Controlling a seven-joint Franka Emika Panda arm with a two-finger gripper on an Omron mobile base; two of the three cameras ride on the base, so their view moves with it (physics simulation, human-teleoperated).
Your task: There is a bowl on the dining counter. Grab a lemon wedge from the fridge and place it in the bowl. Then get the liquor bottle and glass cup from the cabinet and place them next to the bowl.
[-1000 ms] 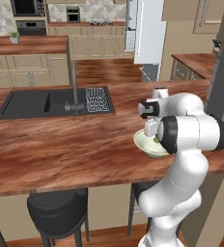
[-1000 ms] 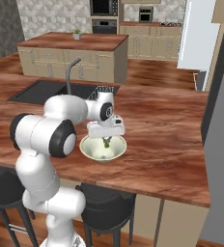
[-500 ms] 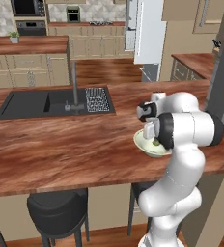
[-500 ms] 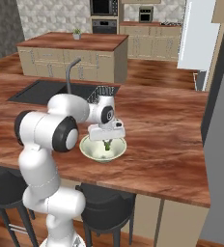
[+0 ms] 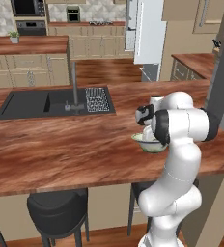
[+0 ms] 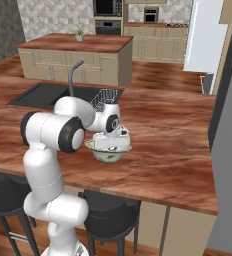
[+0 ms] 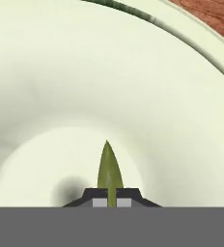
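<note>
The pale greenish-white bowl [image 5: 147, 144] [image 6: 108, 153] sits near the front edge of the reddish-brown dining counter [image 5: 61, 149] [image 6: 173, 140]. My hand points down into it, partly hidden by my forearm in the left base view. In the hand view my gripper [image 7: 112, 197] hangs just above the bowl's floor [image 7: 109, 72]. It is shut on a thin yellow-green lemon wedge [image 7: 109, 170], whose pointed tip sticks out between the fingertips, with a small shadow beside it. The liquor bottle, glass cup and cabinet are out of view.
A black sink [image 5: 32, 102] [image 6: 48, 94] with an arched faucet [image 5: 74, 87] and a wire rack [image 5: 97, 99] lies left of the bowl. Black stools [image 5: 58, 210] [image 6: 108, 215] stand under the counter's front edge. A pale open door [image 5: 150, 31] [image 6: 205, 35] stands at the back.
My hand has sunk lower into the bowl with the lemon wedge still between the fingers. The bowl has tipped slightly.
</note>
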